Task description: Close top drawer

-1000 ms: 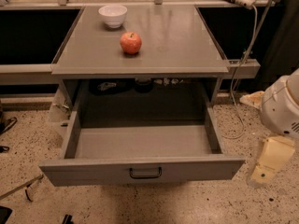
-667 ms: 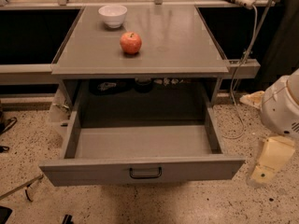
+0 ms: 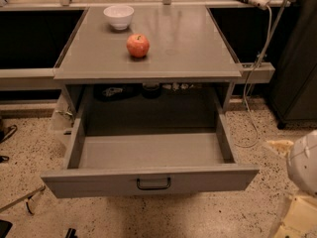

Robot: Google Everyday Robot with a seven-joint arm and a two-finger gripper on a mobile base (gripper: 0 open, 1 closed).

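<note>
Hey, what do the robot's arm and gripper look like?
At the frame's lower right, the arm is a rounded white shell; below it the gripper is a blocky, pale cream-yellow piece, cut off by the edge. No cables or markings show on either.

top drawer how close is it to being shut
Nothing looks done yet: the top drawer stands pulled far out, its inside exposed and its handle facing the camera. In hand: the gripper sits low at the right, off the drawer's front corner, not touching it. Left: reach the front panel and push the drawer all the way in.
</note>
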